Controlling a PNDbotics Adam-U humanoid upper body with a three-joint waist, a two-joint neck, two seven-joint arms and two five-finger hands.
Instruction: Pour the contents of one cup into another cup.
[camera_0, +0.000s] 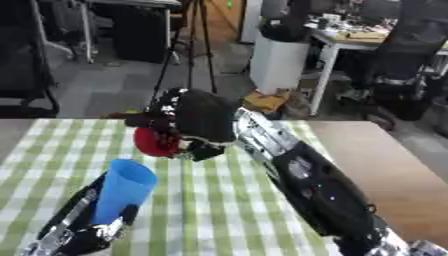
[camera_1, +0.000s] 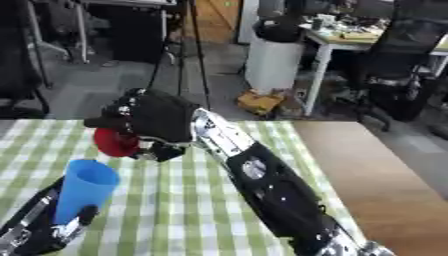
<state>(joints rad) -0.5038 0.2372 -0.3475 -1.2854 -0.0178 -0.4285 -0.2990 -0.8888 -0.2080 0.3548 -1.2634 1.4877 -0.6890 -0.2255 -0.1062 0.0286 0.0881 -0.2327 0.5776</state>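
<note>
Left eye view shows a red cup (camera_0: 156, 142) lifted above a table with a green and white checked cloth (camera_0: 219, 200), left of centre and toward the far side. The cup lies tipped on its side, its round end facing left. The robot's right hand (camera_0: 197, 122) has its fingers curled round it, the black and silver arm reaching in from the near right corner. Near and just left of it, a blue cup (camera_0: 124, 190) stands upright with its mouth open. The left hand (camera_0: 83, 230) holds it round the base at the near left corner.
</note>
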